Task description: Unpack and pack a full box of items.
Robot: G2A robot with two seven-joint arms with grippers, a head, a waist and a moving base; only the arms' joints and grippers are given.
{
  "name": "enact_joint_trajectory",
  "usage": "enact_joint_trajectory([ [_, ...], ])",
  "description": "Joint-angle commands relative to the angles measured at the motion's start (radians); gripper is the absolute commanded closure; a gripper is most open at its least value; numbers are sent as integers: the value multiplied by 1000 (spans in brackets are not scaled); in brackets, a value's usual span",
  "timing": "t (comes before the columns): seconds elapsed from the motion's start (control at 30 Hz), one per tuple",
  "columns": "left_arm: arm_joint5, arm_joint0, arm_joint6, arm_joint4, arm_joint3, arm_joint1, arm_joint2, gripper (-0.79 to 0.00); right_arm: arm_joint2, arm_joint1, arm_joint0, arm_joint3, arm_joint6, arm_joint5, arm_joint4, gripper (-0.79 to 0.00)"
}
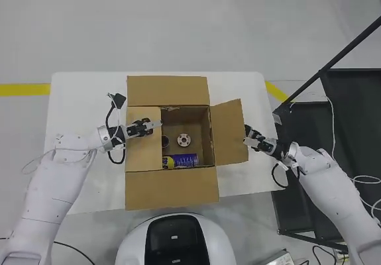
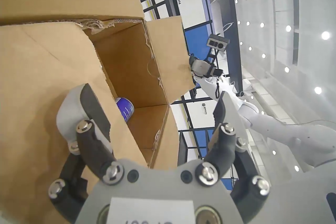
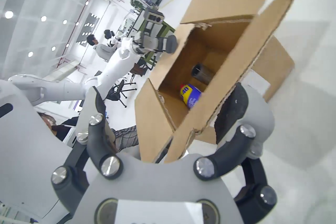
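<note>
Box (image 1: 167, 89) sits mid-table (image 1: 77, 93), left flap folded in, the others out. Left gripper (image 1: 154, 125) is spread wide over the left flap (image 1: 142, 149) near the opening. Right gripper (image 1: 248, 140) is released too, straddling the right flap's (image 1: 230, 132) outer edge. I'd pin both flaps right back before reaching in. Spray can (image 1: 180, 160), flanged metal part (image 1: 185, 140) and dark cylinder (image 1: 165, 140) lie deep inside, so the tall walls will probably crowd any reach.

Open box (image 1: 202, 132) mouth, partly under the left flap (image 1: 144, 149)
</note>
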Motion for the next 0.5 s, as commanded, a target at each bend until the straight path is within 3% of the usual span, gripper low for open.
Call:
enact_joint_trajectory([
  [0.0, 3, 2, 2, -3, -1, 1, -1, -785, -18, 14, -2, -83, 1, 1, 16, -785],
  [0.2, 3, 5, 20, -9, 4, 2, -6, -785, -161, 34, 103, -176, 41, 40, 9, -785],
  [0.47, -5, 20, 32, -18, -1, 13, -47, -785, -386, -11, 317, -94, 114, 114, -95, -785],
])
